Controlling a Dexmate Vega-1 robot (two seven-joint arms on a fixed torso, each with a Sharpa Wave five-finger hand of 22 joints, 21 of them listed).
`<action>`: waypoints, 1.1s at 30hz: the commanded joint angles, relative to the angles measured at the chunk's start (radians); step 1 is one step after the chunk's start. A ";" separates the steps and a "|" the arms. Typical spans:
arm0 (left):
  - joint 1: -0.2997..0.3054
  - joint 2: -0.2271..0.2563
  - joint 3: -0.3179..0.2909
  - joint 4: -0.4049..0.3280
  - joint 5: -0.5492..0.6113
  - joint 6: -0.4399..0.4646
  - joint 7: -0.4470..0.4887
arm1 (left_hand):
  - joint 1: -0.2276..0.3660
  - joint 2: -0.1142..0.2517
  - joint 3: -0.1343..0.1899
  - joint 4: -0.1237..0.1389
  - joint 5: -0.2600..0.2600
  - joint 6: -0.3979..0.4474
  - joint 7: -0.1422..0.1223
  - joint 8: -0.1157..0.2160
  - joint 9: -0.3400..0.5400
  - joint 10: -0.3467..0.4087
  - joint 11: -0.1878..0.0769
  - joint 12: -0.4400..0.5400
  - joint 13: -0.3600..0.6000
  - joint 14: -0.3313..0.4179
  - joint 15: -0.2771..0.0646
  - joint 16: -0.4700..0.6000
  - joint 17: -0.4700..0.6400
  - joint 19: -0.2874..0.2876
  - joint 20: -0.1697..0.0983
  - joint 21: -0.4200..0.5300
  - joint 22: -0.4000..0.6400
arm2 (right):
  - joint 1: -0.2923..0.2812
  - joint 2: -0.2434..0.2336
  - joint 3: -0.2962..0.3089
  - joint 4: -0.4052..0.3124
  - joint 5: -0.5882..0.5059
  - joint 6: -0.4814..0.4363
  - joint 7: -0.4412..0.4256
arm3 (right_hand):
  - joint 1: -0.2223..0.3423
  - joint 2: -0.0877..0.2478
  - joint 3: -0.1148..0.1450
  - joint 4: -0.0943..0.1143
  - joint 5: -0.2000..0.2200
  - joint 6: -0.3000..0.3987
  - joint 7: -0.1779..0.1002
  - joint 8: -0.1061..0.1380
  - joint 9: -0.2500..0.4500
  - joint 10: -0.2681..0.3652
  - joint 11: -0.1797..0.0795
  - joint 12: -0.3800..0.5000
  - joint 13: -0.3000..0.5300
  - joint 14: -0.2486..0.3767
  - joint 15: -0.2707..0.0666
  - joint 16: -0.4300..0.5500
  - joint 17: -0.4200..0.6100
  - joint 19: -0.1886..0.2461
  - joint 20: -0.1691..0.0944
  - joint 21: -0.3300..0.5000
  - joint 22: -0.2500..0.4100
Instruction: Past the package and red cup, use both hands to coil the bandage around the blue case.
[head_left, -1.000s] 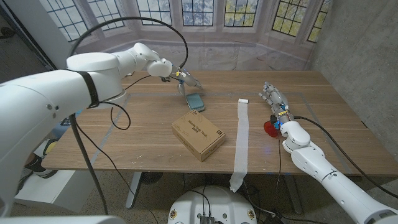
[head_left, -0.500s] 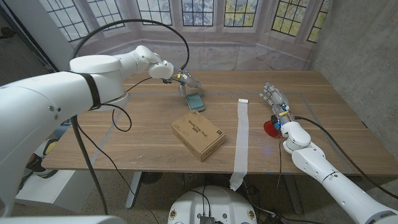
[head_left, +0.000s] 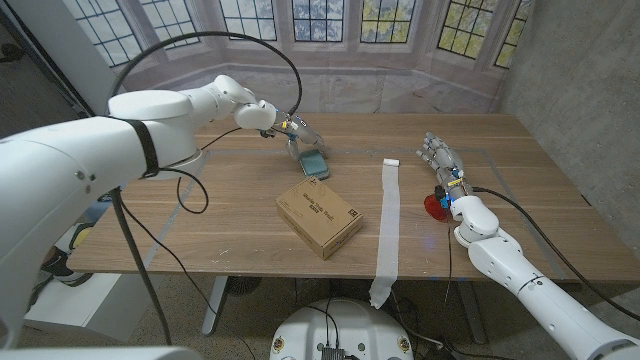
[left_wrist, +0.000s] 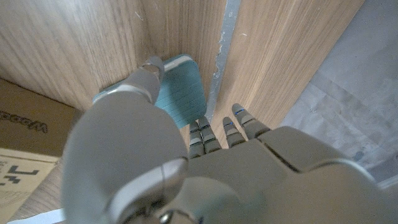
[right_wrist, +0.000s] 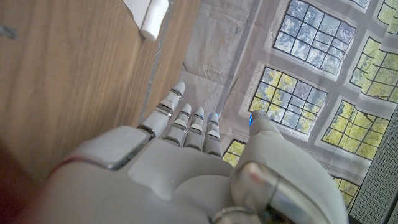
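Upper middle of the head view, the left hand (head_left: 298, 130) is open over the blue case (head_left: 315, 163), not gripping it. The bandage (head_left: 388, 225) lies stretched out centre-right on the tabletop (head_left: 220, 215). The right hand (head_left: 442, 160) stands with fingers apart, holding nothing, beside the red cup (head_left: 434, 205).

Blue case (head_left: 314, 163) flat, just beyond package (head_left: 319, 217). White bandage (head_left: 387, 222) unrolled, overhanging near edge. Red cup (head_left: 434, 204) right.
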 joint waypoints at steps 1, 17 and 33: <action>0.002 0.019 0.009 -0.001 0.030 -0.023 0.055 | 0.016 0.000 -0.005 -0.002 -0.001 0.015 -0.002 0.012 0.005 0.012 -0.004 0.012 0.009 0.014 -0.003 0.005 0.004 0.013 -0.003 0.005 0.002 | 0.011 0.003 -0.011 0.001 -0.005 -0.010 0.003 | -0.005 0.005 0.001 -0.009 -0.003 0.001 0.005 0.001 0.002 -0.003 0.007 0.003 0.004 0.006 -0.021 0.009 0.001 0.007 -0.032 0.006 0.005; 0.009 0.012 0.009 0.002 0.051 0.027 0.072 | 0.030 0.013 -0.031 0.002 0.000 0.072 -0.013 0.060 0.023 0.056 -0.017 0.057 0.049 0.062 -0.022 0.013 0.011 0.033 -0.004 0.007 0.003 | 0.012 0.003 -0.009 0.004 -0.003 -0.017 -0.002 | -0.005 0.006 0.002 -0.011 -0.003 0.001 0.006 0.002 0.002 0.000 0.006 0.004 0.004 0.008 -0.022 0.010 0.001 0.010 -0.031 0.007 0.005; 0.034 0.007 -0.001 -0.002 0.041 0.033 0.095 | 0.024 0.015 -0.041 0.007 0.000 0.076 -0.008 0.077 0.033 0.057 -0.012 0.073 0.071 0.077 -0.024 0.015 0.021 0.039 0.000 0.006 0.003 | 0.009 -0.003 -0.006 0.025 0.016 -0.012 0.025 | -0.006 0.008 0.004 -0.012 -0.002 0.002 0.005 0.002 0.002 -0.001 0.006 0.004 0.004 0.008 -0.024 0.010 0.002 0.009 -0.033 0.007 0.005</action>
